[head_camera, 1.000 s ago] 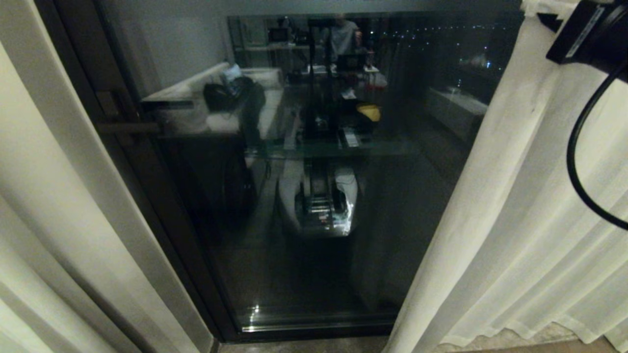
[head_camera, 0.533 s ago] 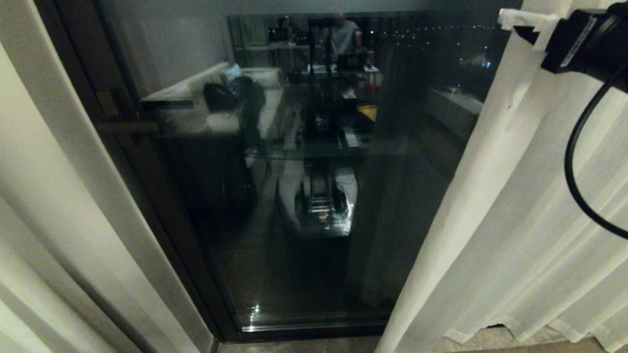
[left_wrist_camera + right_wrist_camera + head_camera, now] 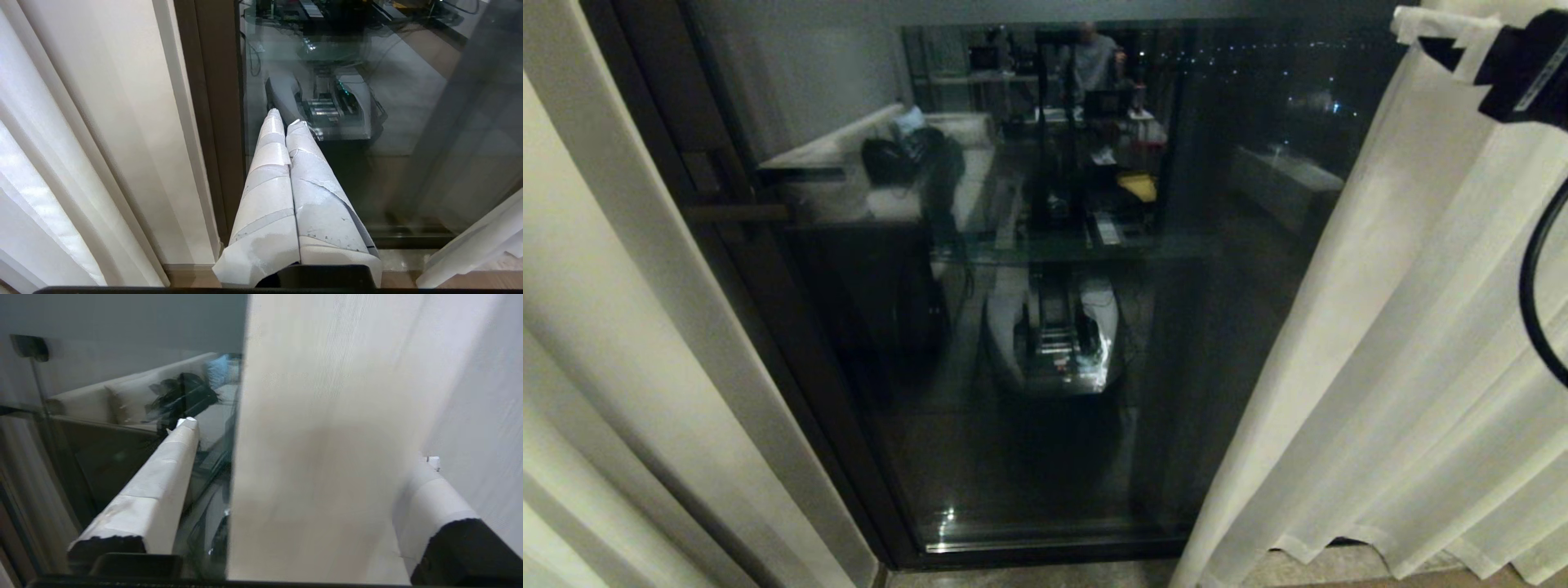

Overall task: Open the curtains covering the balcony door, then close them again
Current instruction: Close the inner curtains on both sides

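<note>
Right hand has opened its fingers over the last second and let go of the right curtain panel; it sits a bit further right and the panel's inner edge has swung back toward the right side of the door. Right wrist view: the two taped fingers stand wide apart, the panel's hemmed edge hanging between them, and I cannot tell whether either finger touches the cloth. Head view: right hand high at the top right corner, beside the panel's top part, black cable looping down from it.

Left hand shut, taped fingers pressed together, empty, pointing forward at the door glass, close to the left curtain panel but apart from it.

Curtains drawn apart: left panel bunched at the left edge of the balcony door, right panel bunched at the right edge, hem just at the floor. Glass between them uncovered, dark frame and lever handle showing at left.

Glass reflects the robot's base, a sofa and a person standing far back.
</note>
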{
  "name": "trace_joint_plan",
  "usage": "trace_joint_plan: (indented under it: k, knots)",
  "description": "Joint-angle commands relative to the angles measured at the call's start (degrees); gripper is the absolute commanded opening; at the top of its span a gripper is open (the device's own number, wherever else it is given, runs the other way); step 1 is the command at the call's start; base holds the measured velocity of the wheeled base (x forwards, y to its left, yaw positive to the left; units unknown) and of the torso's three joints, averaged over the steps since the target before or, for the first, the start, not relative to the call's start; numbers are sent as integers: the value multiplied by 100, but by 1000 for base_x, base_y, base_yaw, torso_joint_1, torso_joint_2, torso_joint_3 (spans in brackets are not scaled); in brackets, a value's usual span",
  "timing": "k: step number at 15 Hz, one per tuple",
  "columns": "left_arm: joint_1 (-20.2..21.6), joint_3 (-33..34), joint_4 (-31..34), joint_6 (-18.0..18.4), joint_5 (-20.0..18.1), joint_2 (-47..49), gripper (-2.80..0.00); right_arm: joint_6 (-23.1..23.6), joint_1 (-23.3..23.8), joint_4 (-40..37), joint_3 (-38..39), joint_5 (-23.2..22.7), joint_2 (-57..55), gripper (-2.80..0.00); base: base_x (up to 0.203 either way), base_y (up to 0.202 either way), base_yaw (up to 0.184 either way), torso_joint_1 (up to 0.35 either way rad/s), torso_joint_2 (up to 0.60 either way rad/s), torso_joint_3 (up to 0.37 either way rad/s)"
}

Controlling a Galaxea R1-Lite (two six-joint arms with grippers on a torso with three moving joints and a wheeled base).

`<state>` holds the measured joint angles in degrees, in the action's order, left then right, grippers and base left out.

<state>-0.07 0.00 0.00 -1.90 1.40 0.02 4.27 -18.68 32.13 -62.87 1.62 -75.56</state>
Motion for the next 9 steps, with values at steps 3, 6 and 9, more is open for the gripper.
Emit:
trace_joint_plan:
  k: [3, 6, 9]
  knots:
    - [-1, 0, 0, -3, 8, -2, -280, 4, 10, 4, 631, 13, 750, 0, 0, 0, 0, 0, 0, 0]
    - [-1, 0, 0, -3, 0, -2, -280, 4, 66, 9, 1071, 14, 1147, 0, 0, 0, 0, 0, 0, 0]
    - [-1, 0, 0, -3, 0, -2, -280, -4, 113, 5, 1521, 14, 1547, 0, 0, 0, 0, 0, 0, 0]
